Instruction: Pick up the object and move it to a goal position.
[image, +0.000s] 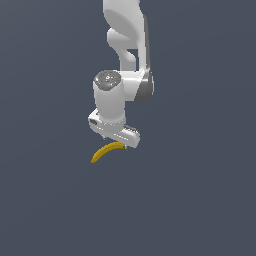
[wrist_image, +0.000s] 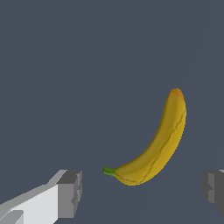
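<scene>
Wrist view: pincer (wrist_image: 142, 188) spread wide, banana's (wrist_image: 159, 142) stem end between its fingers.

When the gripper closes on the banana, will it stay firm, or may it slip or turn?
The banana looks solid, so it probably keeps its curve when lifted. Its skin looks smooth and rounded, so it may slip on the flat fingers. The open gripper stands near the stem end, not the middle, so the long end may swing down.

Plain dark slate-blue ground (image: 200, 200) filling both views, flat and featureless, no seams or walls discernible, soft even light, faint shading only.
</scene>
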